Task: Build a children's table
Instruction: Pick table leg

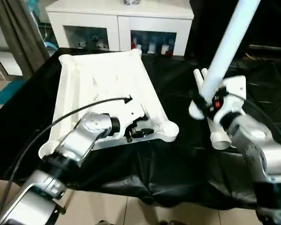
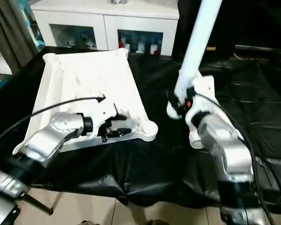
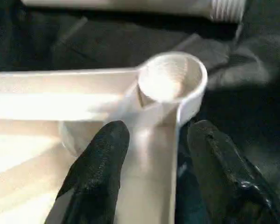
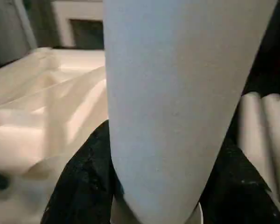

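The white tabletop (image 1: 103, 79) lies upside down on the black cloth, ribs up, with a round corner socket (image 1: 170, 130) at its near right corner. My left gripper (image 1: 136, 131) is at that corner. In the left wrist view its fingers (image 3: 100, 163) stand open astride the rim just behind the socket (image 3: 170, 81), one inside and one outside. My right gripper (image 1: 207, 104) is shut on a long white leg (image 1: 227, 47), held nearly upright and tilted, to the right of the tabletop. The right wrist view shows black pads (image 4: 84, 182) on both sides of the tube (image 4: 177, 93).
More white legs (image 1: 220, 139) lie on the cloth beside and behind my right gripper. A white cabinet (image 1: 122, 23) with glass doors stands behind the black-covered table (image 1: 178, 164). A black cable (image 1: 61, 119) arcs over my left forearm. The table's near edge drops to tiled floor.
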Controlling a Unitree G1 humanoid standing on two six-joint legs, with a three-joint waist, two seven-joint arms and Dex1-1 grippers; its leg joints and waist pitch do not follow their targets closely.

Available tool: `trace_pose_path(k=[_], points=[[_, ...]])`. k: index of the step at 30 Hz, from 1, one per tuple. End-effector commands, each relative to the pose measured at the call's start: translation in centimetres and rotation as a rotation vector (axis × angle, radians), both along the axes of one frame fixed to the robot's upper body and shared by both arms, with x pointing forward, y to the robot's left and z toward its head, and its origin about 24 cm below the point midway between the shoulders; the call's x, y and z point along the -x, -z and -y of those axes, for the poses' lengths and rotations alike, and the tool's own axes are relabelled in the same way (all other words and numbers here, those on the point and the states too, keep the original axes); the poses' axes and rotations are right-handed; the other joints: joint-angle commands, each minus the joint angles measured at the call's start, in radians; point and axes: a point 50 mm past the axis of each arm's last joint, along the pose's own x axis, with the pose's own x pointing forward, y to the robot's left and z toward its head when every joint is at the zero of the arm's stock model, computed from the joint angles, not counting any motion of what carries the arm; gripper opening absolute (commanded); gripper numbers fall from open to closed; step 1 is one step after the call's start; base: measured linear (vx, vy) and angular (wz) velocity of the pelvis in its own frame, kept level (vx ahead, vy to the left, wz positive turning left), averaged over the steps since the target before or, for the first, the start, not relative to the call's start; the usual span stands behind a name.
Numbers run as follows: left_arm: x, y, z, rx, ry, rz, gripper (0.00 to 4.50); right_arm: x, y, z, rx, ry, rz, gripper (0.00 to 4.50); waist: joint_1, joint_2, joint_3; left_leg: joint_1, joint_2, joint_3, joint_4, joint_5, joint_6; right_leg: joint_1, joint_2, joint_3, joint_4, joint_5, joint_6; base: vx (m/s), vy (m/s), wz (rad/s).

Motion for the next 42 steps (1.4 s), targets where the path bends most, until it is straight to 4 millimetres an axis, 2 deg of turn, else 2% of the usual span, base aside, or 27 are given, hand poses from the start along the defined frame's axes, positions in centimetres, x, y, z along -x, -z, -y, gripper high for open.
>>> trace_pose_path(k=[1, 3, 4, 5, 7, 8, 10, 11, 13, 15, 18, 19, 22, 24, 31, 32, 33, 36, 37, 40, 42], points=[[-0.4, -0.1, -0.4, -0.019, 0.01, 0.005, 2.06, 0.3, -0.5, -0.4, -0.01, -0.052, 0.023, 1.92, -0.001, 0.002, -0.067, 0.016, 0.024, -0.01, -0.072, -0.268, 0.013, 0.051, -0.054, 0.032, -0.086, -0.351, -0.16, 0.0, 0.0, 0.0], [-0.5, 0.4, -0.5, -0.033, -0.001, -0.01, 1.78, 0.5, -0.2, -0.6, -0.018, -0.067, 0.007, 1.92, 0.0, 0.002, -0.066, 0.016, 0.023, -0.009, -0.071, -0.264, 0.016, 0.051, -0.055, 0.032, -0.084, -0.346, -0.166, 0.0, 0.0, 0.0], [-0.5, 0.4, -0.6, -0.036, 0.0, -0.011, 1.78, 0.5, -0.1, -0.6, -0.019, -0.069, 0.006, 1.92, 0.001, 0.005, -0.066, 0.017, 0.025, -0.01, -0.072, -0.257, 0.018, 0.052, -0.057, 0.033, -0.082, -0.337, -0.171, 0.0, 0.0, 0.0], [-0.5, 0.6, -0.6, -0.05, 0.006, -0.012, 1.66, 0.7, 0.0, -0.8, -0.028, -0.08, -0.003, 1.92, 0.001, 0.011, -0.066, 0.019, 0.026, -0.01, -0.072, -0.262, 0.019, 0.05, -0.056, 0.033, -0.085, -0.331, -0.178, 0.0, 0.0, 0.0], [-0.5, 0.7, -0.7, -0.047, 0.011, -0.02, 1.46, 0.8, 0.2, -1.0, -0.024, -0.092, -0.011, 1.92, 0.002, 0.009, -0.066, 0.019, 0.026, -0.011, -0.073, -0.263, 0.018, 0.053, -0.057, 0.033, -0.082, -0.325, -0.184, 0.0, 0.0, 0.0], [-0.4, 0.7, -0.7, -0.048, 0.02, -0.024, 1.37, 0.9, 0.3, -1.0, -0.015, -0.099, -0.015, 1.92, 0.001, 0.016, -0.065, 0.018, 0.026, -0.011, -0.074, -0.268, 0.016, 0.053, -0.055, 0.032, -0.084, -0.313, -0.189, 0.0, 0.0, 0.0], [-0.5, 0.9, -0.9, -0.055, 0.029, -0.035, 1.21, 1.0, 0.5, -1.1, -0.014, -0.107, -0.026, 1.92, 0.003, 0.017, -0.065, 0.018, 0.025, -0.01, -0.073, -0.267, 0.02, 0.054, -0.058, 0.033, -0.083, -0.319, -0.194, 0.0, 0.0, 0.0], [-0.5, 1.1, -1.0, -0.061, 0.033, -0.04, 1.11, 1.0, 0.5, -1.1, -0.015, -0.107, -0.028, 1.92, 0.004, 0.026, -0.063, 0.019, 0.024, -0.011, -0.073, -0.272, 0.019, 0.052, -0.058, 0.033, -0.084, -0.332, -0.192, 0.0, 0.0, 0.0], [-0.5, 1.2, -1.1, -0.066, 0.038, -0.048, 0.94, 1.0, 0.5, -1.0, -0.019, -0.113, -0.034, 1.92, 0.004, 0.02, -0.064, 0.019, 0.024, -0.01, -0.073, -0.272, 0.018, 0.054, -0.058, 0.032, -0.086, -0.341, -0.187, 0.0, 0.0, 0.0], [-0.5, 1.4, -1.2, -0.07, 0.048, -0.057, 0.79, 1.1, 0.5, -1.0, -0.021, -0.122, -0.045, 1.92, 0.004, 0.022, -0.062, 0.021, 0.025, -0.011, -0.074, -0.28, 0.018, 0.052, -0.058, 0.032, -0.088, -0.367, -0.182, 0.0, 0.0, 0.0], [-0.2, 1.6, -1.3, -0.072, 0.072, -0.079, 0.59, 1.0, 0.5, -0.9, -0.02, -0.132, -0.059, 1.92, 0.003, 0.019, -0.06, 0.022, 0.026, -0.011, -0.076, -0.289, 0.019, 0.049, -0.059, 0.032, -0.093, -0.407, -0.168, 0.0, 0.0, 0.0], [-0.1, 1.5, -1.2, -0.063, 0.075, -0.084, 0.33, 0.9, 0.5, -0.9, -0.018, -0.134, -0.061, 1.92, 0.003, 0.018, -0.06, 0.021, 0.026, -0.011, -0.076, -0.286, 0.019, 0.049, -0.06, 0.033, -0.092, -0.41, -0.168, 0.0, 0.0, 0.0], [-0.2, 1.5, -1.2, -0.033, 0.061, -0.082, 0.18, 0.8, 0.5, -0.9, -0.012, -0.145, -0.072, 1.92, 0.004, 0.018, -0.062, 0.022, 0.027, -0.011, -0.074, -0.275, 0.021, 0.049, -0.061, 0.033, -0.09, -0.4, -0.172, 0.0, 0.0, 0.0], [-0.4, 1.6, -1.3, -0.026, 0.035, -0.091, 0.55, 0.8, 0.5, -0.9, -0.011, -0.149, -0.074, 1.92, 0.005, 0.016, -0.064, 0.019, 0.027, -0.01, -0.075, -0.258, 0.025, 0.05, -0.06, 0.033, -0.088, -0.375, -0.177, 0.0, 0.0, 0.0], [-1.2, 1.9, -1.7, -0.062, -0.035, -0.066, 1.15, 0.7, 0.5, -1.3, -0.014, -0.169, -0.08, 1.92, 0.007, 0.018, -0.066, 0.019, 0.028, -0.009, -0.075, -0.246, 0.032, 0.052, -0.061, 0.033, -0.088, -0.349, -0.185, 0.0, 0.0, 0.0], [-1.2, 2.0, -1.8, -0.063, -0.038, -0.075, 1.15, 0.8, 0.5, -1.3, -0.015, -0.172, -0.081, 1.92, 0.007, 0.016, -0.064, 0.019, 0.026, -0.008, -0.076, -0.254, 0.031, 0.051, -0.061, 0.033, -0.091, -0.366, -0.181, 0.0, 0.0, 0.0], [-1.2, 2.1, -1.9, -0.063, -0.035, -0.083, 1.35, 0.8, 0.5, -1.4, -0.016, -0.177, -0.082, 1.92, 0.008, 0.019, -0.065, 0.02, 0.025, -0.009, -0.075, -0.255, 0.029, 0.052, -0.061, 0.033, -0.091, -0.373, -0.179, 0.0, 0.0, 0.0], [-1.0, 2.3, -2.1, -0.071, -0.019, -0.103, 1.38, 0.8, 0.5, -1.5, -0.018, -0.18, -0.082, 1.92, 0.005, 0.019, -0.064, 0.02, 0.027, -0.01, -0.077, -0.263, 0.026, 0.051, -0.062, 0.033, -0.095, -0.393, -0.173, 0.0, 0.0, 0.0], [-1.0, 2.3, -2.1, -0.07, -0.018, -0.109, 1.04, 0.8, 0.4, -1.6, -0.021, -0.185, -0.085, 1.92, 0.006, 0.018, -0.064, 0.02, 0.028, -0.01, -0.077, -0.262, 0.026, 0.05, -0.062, 0.033, -0.094, -0.386, -0.174, 0.0, 0.0, 0.0], [-1.1, 2.2, -2.2, -0.064, -0.02, -0.107, 1.04, 0.7, 0.4, -1.7, -0.023, -0.195, -0.088, 1.92, 0.006, 0.017, -0.064, 0.02, 0.028, -0.01, -0.078, -0.257, 0.029, 0.05, -0.061, 0.033, -0.092, -0.373, -0.18, 0.0, 0.0, 0.0], [-1.1, 2.1, -2.2, -0.05, -0.014, -0.108, 0.8, 0.7, 0.4, -1.8, -0.026, -0.211, -0.095, 1.92, 0.005, 0.017, -0.062, 0.019, 0.029, -0.01, -0.079, -0.264, 0.029, 0.05, -0.063, 0.033, -0.092, -0.374, -0.182, 0.0, 0.0, 0.0]])
